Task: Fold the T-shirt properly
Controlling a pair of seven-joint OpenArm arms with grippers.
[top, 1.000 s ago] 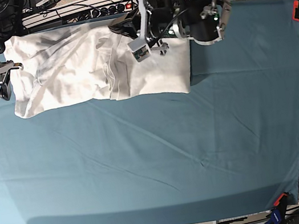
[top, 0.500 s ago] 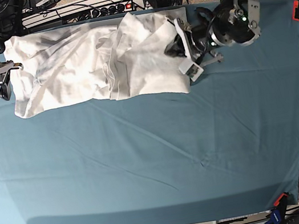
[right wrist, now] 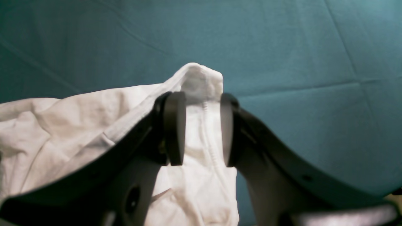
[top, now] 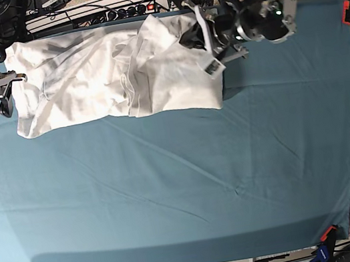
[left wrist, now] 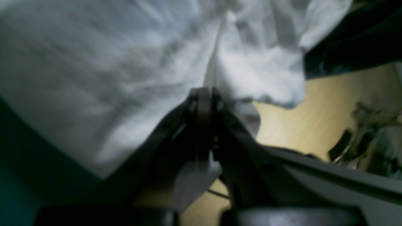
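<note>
A: Where's the T-shirt (top: 111,74)?

B: Bunched along the desk's far edge, about eleven o'clock on the teal cloth (top: 182,170); the left claw (top: 203,38) has swung back from the shirt's three o'clock edge onto its top corner; jaws together, clamped on a fold.

A: So it's regrasping; folding barely begun. The right claw (right wrist: 198,128)?

B: Half apart at nine o'clock, nothing between its pads; no containers in sight.

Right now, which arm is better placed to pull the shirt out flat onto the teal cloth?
Left. The left gripper is shut on the T-shirt edge, while the right gripper only hovers empty by the shirt, jaws apart, not clamped.
</note>
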